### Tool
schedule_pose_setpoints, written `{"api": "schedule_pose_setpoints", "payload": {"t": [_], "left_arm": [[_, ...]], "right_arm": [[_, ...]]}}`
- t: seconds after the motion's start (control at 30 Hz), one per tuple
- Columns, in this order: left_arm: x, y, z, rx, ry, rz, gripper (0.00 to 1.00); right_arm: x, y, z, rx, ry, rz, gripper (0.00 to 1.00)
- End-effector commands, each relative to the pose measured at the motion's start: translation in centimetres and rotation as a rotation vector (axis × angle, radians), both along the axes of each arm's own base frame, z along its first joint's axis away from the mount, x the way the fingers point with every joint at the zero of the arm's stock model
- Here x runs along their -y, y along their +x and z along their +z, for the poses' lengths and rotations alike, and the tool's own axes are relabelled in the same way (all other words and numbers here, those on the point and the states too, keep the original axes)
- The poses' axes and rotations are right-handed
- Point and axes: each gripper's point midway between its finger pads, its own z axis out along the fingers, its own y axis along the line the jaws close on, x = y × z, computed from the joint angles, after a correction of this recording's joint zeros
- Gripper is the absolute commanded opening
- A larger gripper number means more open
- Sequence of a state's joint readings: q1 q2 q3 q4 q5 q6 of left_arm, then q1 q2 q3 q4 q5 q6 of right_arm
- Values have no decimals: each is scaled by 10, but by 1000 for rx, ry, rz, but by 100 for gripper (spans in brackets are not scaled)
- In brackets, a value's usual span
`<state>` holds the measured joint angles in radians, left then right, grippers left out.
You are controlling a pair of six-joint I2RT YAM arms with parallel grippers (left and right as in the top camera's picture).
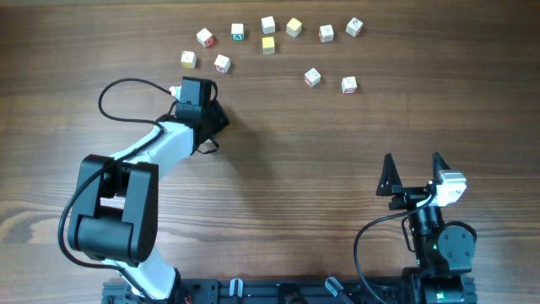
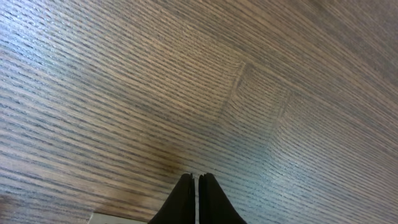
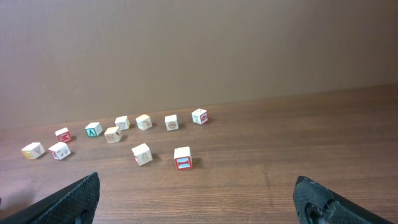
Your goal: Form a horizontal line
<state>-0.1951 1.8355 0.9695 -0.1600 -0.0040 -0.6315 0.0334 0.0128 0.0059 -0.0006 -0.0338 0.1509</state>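
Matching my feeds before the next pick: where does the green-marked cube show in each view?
Overhead: green-marked cube upper left of centre, in the far scatter.
Left wrist: not in it; only the table shows.
Right wrist: green-marked cube left of centre, mid-height.
Shared landmark: the yellow cube just right of it, slightly nearer the robot.

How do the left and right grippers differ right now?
The left gripper has its jaws shut on nothing; the right gripper has its jaws spread wide. The left gripper is reached out close to the scattered cubes; the right gripper sits drawn back, far from them. Both hold nothing.
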Motion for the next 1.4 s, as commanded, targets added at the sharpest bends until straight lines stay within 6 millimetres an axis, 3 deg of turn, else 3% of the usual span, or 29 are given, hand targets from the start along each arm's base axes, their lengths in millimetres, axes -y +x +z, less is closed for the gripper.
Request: {"api": "schedule_pose_setpoints", "payload": {"t": [0.0, 0.9, 1.13, 1.37], "left_arm": [[0, -5, -7, -29, -7, 3, 6], [-6, -32, -21, -152, 17, 3, 4], [-3, -15, -13, -78, 2, 4, 4], [-11, -28, -19, -134, 44, 19, 4]], "right_arm": [[-1, 0, 1, 8, -18, 9, 100], [-1, 0, 1, 8, -18, 9, 100], [-1, 0, 1, 8, -17, 9, 100], [-1, 0, 1, 8, -17, 9, 100]]}}
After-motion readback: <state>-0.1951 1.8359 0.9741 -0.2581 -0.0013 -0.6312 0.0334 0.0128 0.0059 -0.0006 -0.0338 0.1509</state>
